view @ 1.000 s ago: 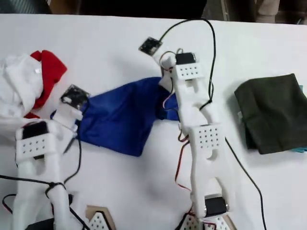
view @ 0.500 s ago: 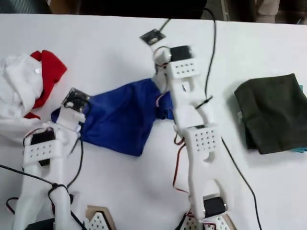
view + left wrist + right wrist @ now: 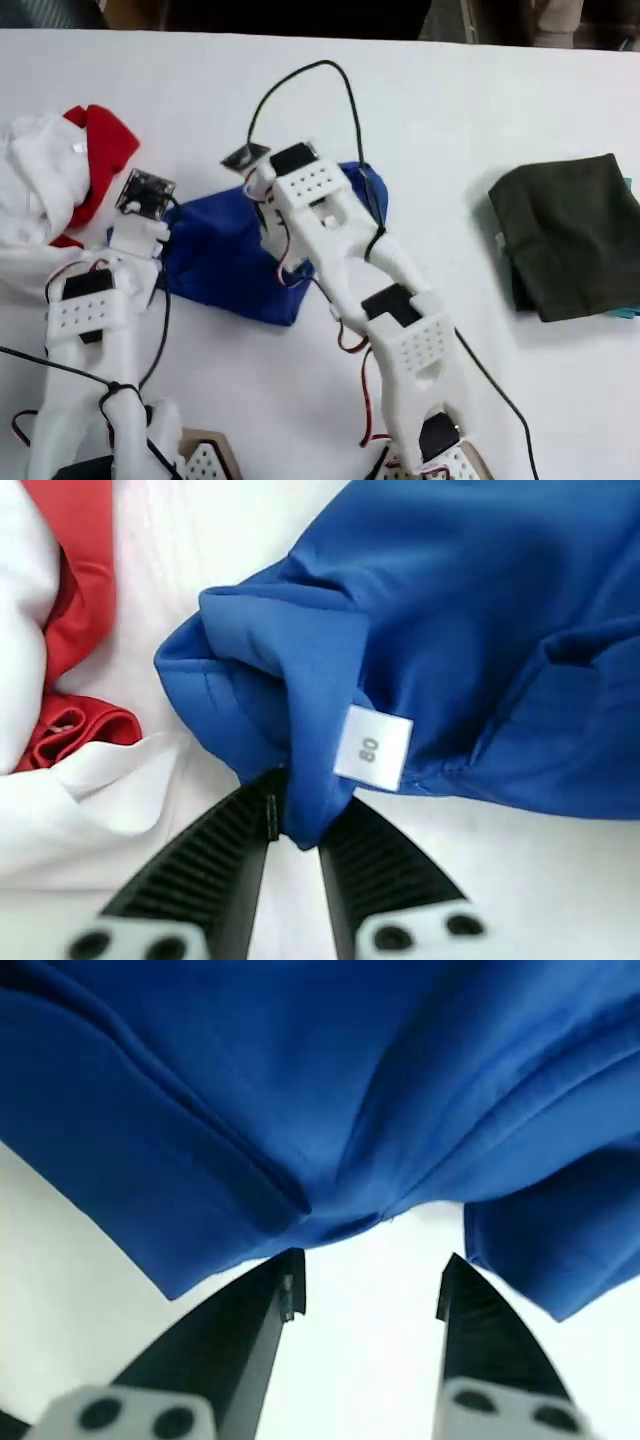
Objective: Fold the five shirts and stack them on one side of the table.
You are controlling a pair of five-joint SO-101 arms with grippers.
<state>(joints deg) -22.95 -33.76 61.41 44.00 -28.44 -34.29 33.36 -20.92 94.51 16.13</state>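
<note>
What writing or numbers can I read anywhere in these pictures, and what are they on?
White tag sewn on the blue shirt, close to where the left gripper pinches the cloth: two small printed characters lying sideways, too blurred to read for certain.
Elsewhere: no writing that can be made out.
</note>
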